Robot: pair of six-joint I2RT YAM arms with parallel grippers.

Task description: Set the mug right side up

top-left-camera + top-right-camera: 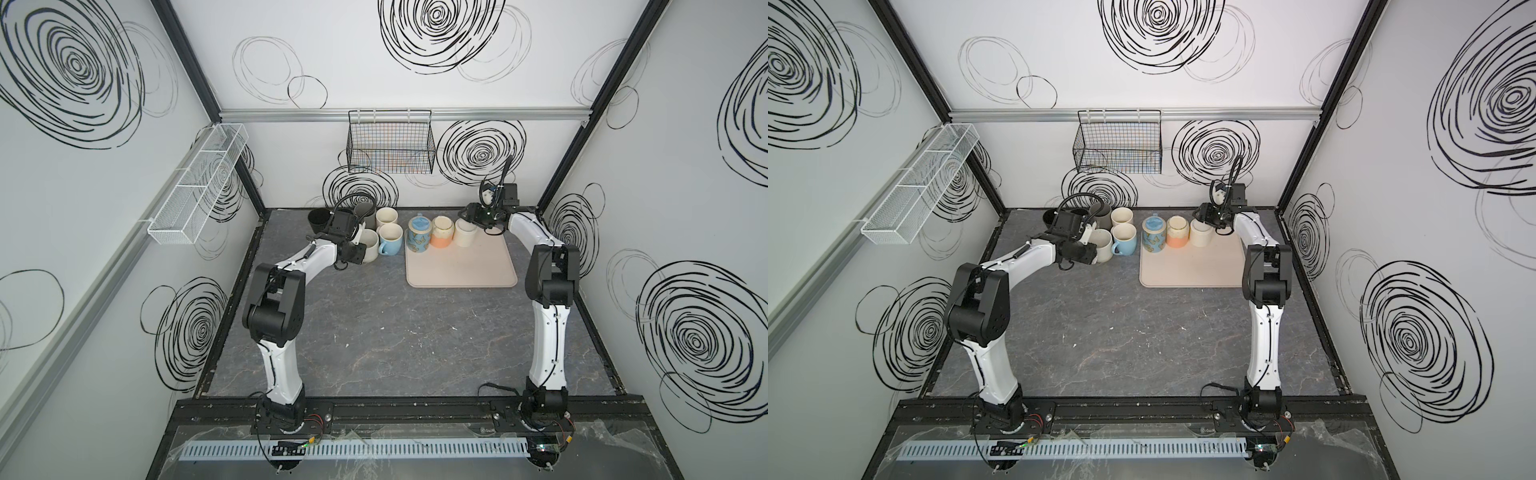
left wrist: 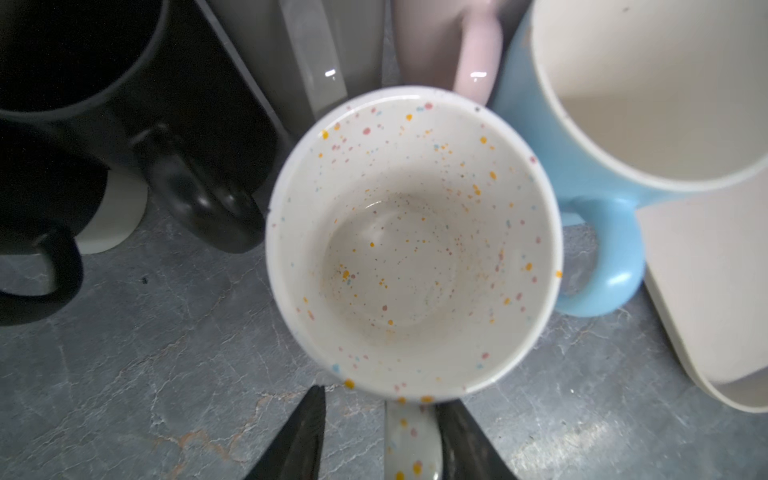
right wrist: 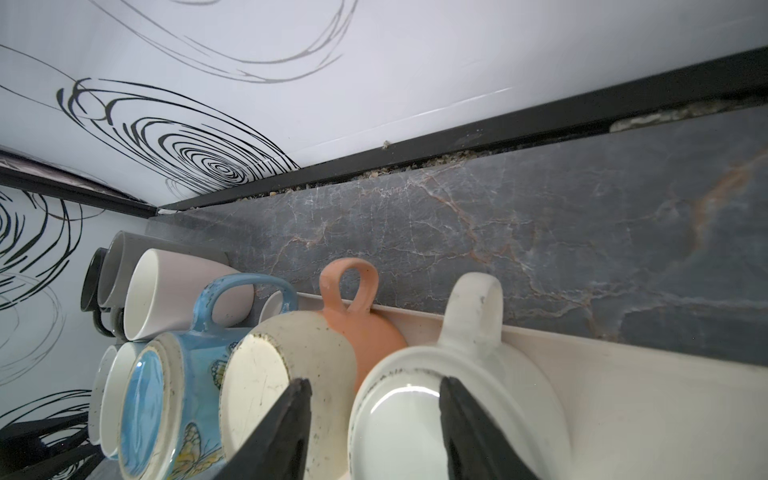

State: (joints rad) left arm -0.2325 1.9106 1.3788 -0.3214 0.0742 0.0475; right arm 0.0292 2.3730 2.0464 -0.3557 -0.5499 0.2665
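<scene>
Left side first. The speckled mug [image 2: 411,245] stands right side up, mouth open to the ceiling, on the bare worktop [image 1: 374,340] near the back, just left of the pale mat [image 1: 461,270]. The left pincer [image 2: 384,409] is down beside it with its black fingers [image 2: 299,436] spread, one on each side of the handle [image 2: 411,444]. There's clear daylight on one side, and the other finger sits right up against the handle or nearly so. That's no pinch.

A blue mug [image 2: 536,137] stands upright close on one flank and a black mug [image 2: 199,95] on the other. Both top views show more upright mugs crowded behind.

Now over to the right. The right pincer [image 3: 374,382] hangs above the row on the mat, spread wide and pinching nothing. Beneath it, three mugs sit bottoms up. There's a white mug [image 3: 478,361], an orange-and-cream mug [image 3: 266,374] and a blue butterfly mug [image 3: 187,374]. They're shoulder to shoulder along the mat's far edge, handles pointing toward the back wall.
</scene>
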